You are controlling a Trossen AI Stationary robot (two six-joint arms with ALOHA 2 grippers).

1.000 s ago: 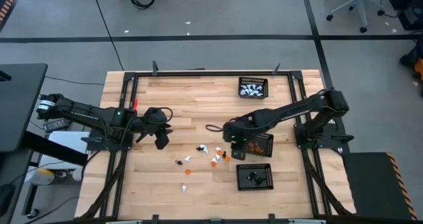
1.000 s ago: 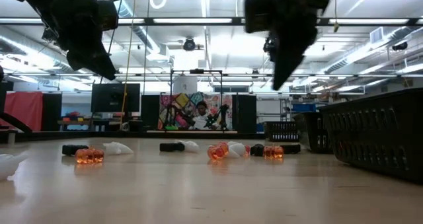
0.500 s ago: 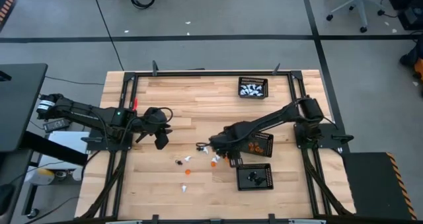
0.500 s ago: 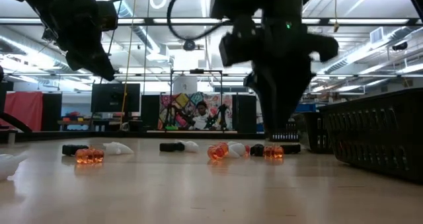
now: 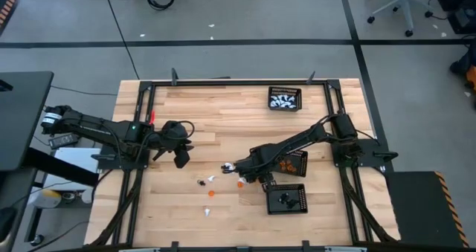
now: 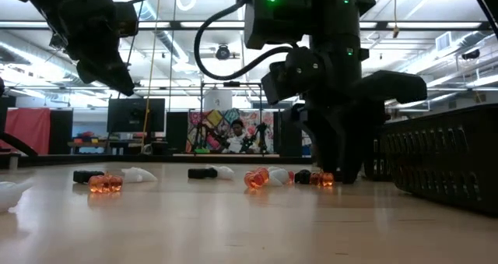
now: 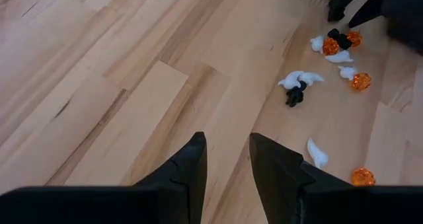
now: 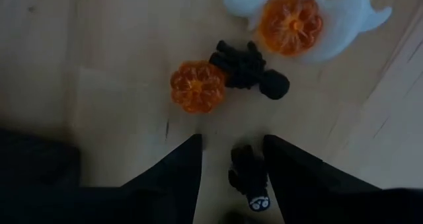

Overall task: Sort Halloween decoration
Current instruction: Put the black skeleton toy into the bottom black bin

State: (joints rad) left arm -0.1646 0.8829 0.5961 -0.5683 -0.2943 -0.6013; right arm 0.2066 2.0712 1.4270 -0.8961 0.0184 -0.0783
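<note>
Now right gripper (image 8: 228, 159) jaws straddle black figure (image 8: 250, 178) (unclosed).

Three trays sat on the table (image 5: 186, 111): one (image 5: 285, 99) at one o'clock, one (image 5: 296, 161) at three, one (image 5: 287, 198) at five. The tiny figures (image 5: 211, 185) lay near the middle, the right gripper (image 5: 242, 169) down among them. The left gripper (image 5: 181, 155) waited at nine o'clock.

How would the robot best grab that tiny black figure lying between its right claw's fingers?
Probably by its narrow middle, from straight above. In the right wrist view the black figure lies flat on the table, lengthwise between the right gripper's open fingers, so they can pinch its long sides. The orange pumpkin sits clear ahead, out of the way.
</note>
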